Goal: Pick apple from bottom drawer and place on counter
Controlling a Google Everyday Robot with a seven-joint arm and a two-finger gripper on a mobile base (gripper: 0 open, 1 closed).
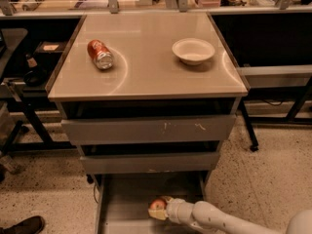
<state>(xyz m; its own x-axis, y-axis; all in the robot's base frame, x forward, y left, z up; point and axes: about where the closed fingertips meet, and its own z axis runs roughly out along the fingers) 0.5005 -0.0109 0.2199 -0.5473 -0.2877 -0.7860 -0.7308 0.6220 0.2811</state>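
The small red apple [157, 204] is in the open bottom drawer [124, 206], near the middle of its grey floor. My gripper [159, 209] reaches into the drawer from the lower right on a white arm, and its pale fingers [159, 215] are closed around the apple. The glossy beige counter [146, 72] tops the cabinet above.
A red soda can [100, 54] lies on its side at the counter's left. A white bowl [193, 50] sits at its right. The two upper drawers [146, 129] are shut above the bottom one. Dark tables and legs flank the cabinet. A shoe [22, 225] is at lower left.
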